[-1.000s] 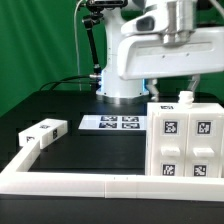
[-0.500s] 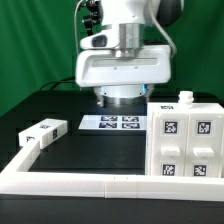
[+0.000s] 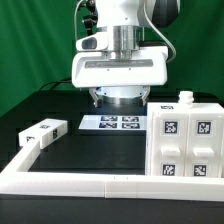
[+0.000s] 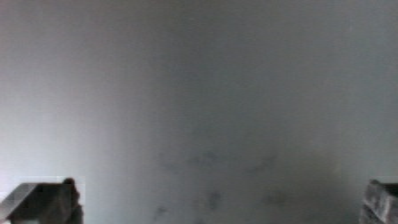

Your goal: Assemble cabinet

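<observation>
The cabinet [image 3: 185,140] is a white blocky box with four black-and-white tags on its front. It stands at the exterior view's right, with a small white knob [image 3: 184,98] on top. A loose white piece [image 3: 42,133] with a tag lies at the left. The arm's white hand body [image 3: 118,68] hangs high over the back middle, left of the cabinet and apart from it; its fingers show below. In the wrist view the gripper [image 4: 214,205] is open wide and empty, with dark fingertips [image 4: 45,200] at the frame's far edges over a blurred grey surface.
The marker board [image 3: 113,123] lies flat on the black table [image 3: 60,105] under the hand. A long low white border rail [image 3: 100,185] runs along the front and up the left side. The robot base [image 3: 118,97] stands behind the board, with a green backdrop beyond.
The arm has swung from above the cabinet toward the exterior view's left, to the back middle. The cabinet and the loose piece have not moved.
</observation>
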Tool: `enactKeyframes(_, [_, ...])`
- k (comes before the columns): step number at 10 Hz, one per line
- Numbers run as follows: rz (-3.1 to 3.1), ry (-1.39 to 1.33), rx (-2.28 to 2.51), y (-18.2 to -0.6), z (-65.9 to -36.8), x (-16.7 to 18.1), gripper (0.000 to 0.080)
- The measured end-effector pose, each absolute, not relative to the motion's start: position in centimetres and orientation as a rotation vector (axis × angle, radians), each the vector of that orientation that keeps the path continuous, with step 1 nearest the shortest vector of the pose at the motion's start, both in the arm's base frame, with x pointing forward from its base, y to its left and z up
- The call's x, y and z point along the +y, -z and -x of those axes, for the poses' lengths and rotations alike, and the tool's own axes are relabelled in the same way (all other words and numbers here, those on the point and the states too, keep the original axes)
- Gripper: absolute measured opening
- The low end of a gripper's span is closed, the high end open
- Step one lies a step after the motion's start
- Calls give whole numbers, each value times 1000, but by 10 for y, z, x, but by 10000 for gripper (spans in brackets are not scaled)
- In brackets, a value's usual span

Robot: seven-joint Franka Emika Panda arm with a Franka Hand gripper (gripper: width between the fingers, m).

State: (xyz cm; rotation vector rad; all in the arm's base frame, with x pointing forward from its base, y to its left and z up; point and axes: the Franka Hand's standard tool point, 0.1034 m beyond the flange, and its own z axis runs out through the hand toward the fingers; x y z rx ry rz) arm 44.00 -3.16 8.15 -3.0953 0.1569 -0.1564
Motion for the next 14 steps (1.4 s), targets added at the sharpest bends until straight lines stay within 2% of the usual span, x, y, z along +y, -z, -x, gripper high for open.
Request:
enactKeyframes(2, [3099,120,282,-73,-422,-74,797])
enactKeyframes(4, [3122,107,267,-68,-415,-128,797])
enactKeyframes(5, [3123,99,258,-71,-418,-146,797])
enactKeyframes(6, [3122,99,245,-69,-418,-136,797])
enactKeyframes(9, [3125,90,207,-68,-418,-137,797])
enactKeyframes(14, [3117,40,268,-51,-411,-207,797])
